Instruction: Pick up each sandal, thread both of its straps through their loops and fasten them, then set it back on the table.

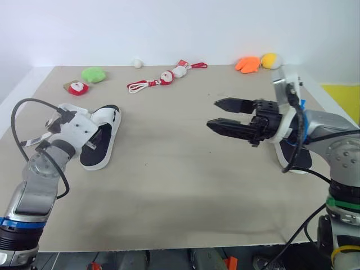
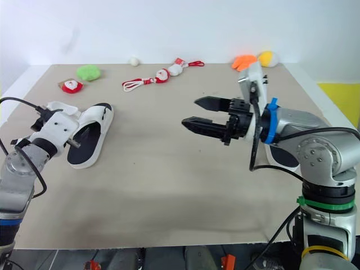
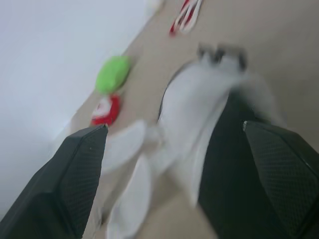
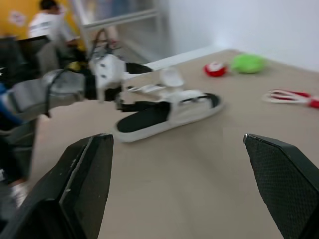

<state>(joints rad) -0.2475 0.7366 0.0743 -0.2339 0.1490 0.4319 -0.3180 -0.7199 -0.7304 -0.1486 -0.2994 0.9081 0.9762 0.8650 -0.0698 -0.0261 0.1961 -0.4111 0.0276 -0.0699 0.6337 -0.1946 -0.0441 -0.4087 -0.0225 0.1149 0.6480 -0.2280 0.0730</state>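
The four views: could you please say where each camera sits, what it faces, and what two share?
Left eye view: on the head, facing down over the table; left arm and right arm show.
Right eye view: beside it, same scene.
Left wrist view: along the left gripper, jaws open, onto the sandal.
Right wrist view: along the right gripper, at the same sandal.

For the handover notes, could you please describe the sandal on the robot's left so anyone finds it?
On the beige table, start left, near the green toy. The sandal lies by the left gripper: white with black footbed; the other sandal sits under the right arm.
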